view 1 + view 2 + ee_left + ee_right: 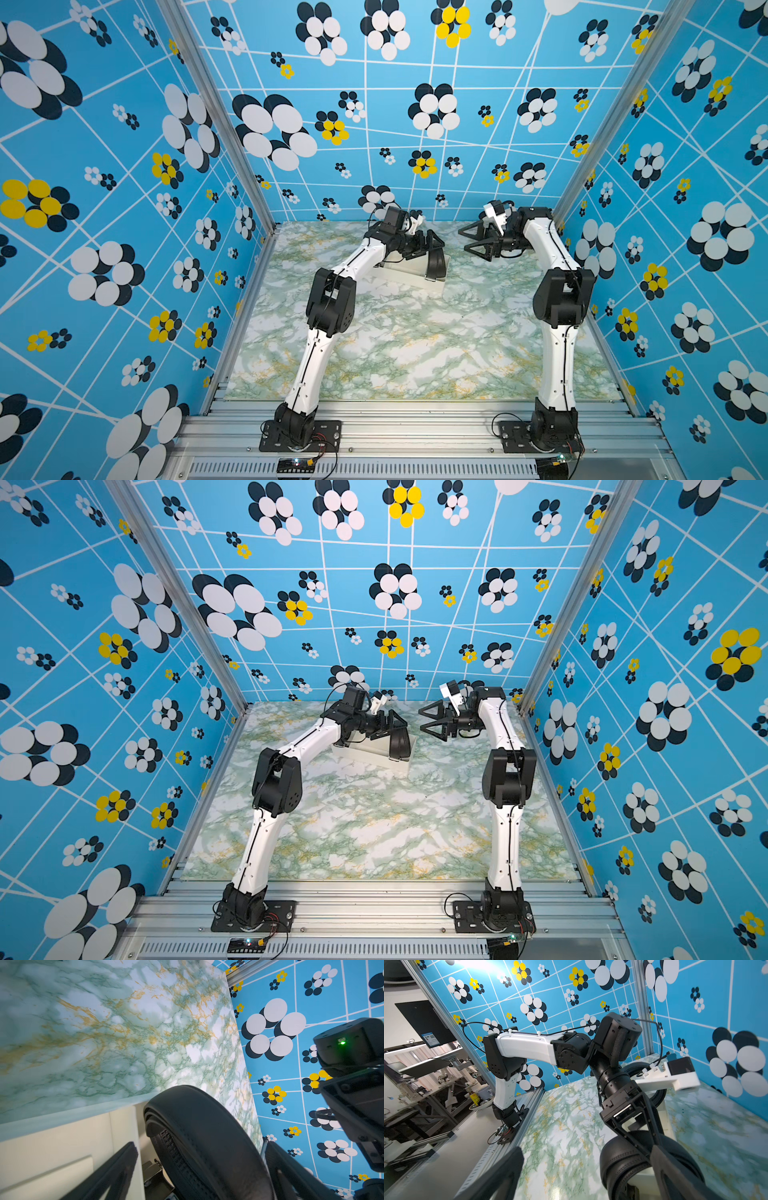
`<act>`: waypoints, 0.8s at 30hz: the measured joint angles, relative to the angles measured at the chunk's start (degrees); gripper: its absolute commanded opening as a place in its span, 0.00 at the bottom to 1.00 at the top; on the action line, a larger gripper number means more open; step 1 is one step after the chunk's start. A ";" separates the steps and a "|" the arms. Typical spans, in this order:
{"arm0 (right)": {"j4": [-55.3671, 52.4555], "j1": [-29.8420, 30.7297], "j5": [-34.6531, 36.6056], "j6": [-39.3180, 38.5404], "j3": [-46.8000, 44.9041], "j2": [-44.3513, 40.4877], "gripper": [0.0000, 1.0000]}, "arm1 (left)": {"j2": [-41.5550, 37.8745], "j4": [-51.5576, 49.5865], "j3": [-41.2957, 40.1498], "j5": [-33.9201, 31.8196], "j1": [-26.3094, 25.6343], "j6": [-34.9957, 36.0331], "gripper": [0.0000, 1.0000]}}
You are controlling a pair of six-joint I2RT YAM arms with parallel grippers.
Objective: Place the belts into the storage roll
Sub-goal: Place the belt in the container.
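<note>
Left wrist view: coiled black belt (207, 1136) upright in off-white plastic tray (62, 1142), between wide left fingers (116, 1169); right fingers (500, 1176) wide, empty.

left arm (332, 291) reaches forward and inward, elbow raised, wrist pitched down, with the left gripper (434, 249) low and its jaws spread wide. right arm (559, 291) stands near upright, bent at the elbow, forearm angled inward. right gripper (462, 241) hangs raised, pointing toward the left one, jaws wide apart.

A coiled belt (436, 261) stands in the storage roll (405, 277), at its right end
</note>
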 measured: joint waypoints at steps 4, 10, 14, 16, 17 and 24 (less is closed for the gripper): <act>0.00 0.39 -0.02 -3.87 7.37 0.00 0.99 | -0.28 -0.92 1.55 -1.68 0.02 1.14 0.99; 0.02 1.66 0.00 -16.00 11.08 1.90 0.99 | -2.93 -2.54 0.96 -4.46 0.02 4.28 0.99; 0.02 1.88 0.00 -26.05 11.15 4.52 0.99 | -6.49 -3.10 -0.26 -6.47 0.02 7.04 0.99; 0.02 1.86 0.00 -29.35 11.04 6.03 0.99 | -9.07 -3.21 -2.12 -7.30 0.02 8.61 0.99; 0.02 1.79 0.00 -30.49 11.04 6.75 0.99 | -10.32 -3.32 -3.13 -7.54 0.02 9.42 1.00; 2.54 0.17 1.88 -33.24 15.61 10.80 0.99 | -17.70 -4.17 -11.30 -9.38 0.24 14.19 0.99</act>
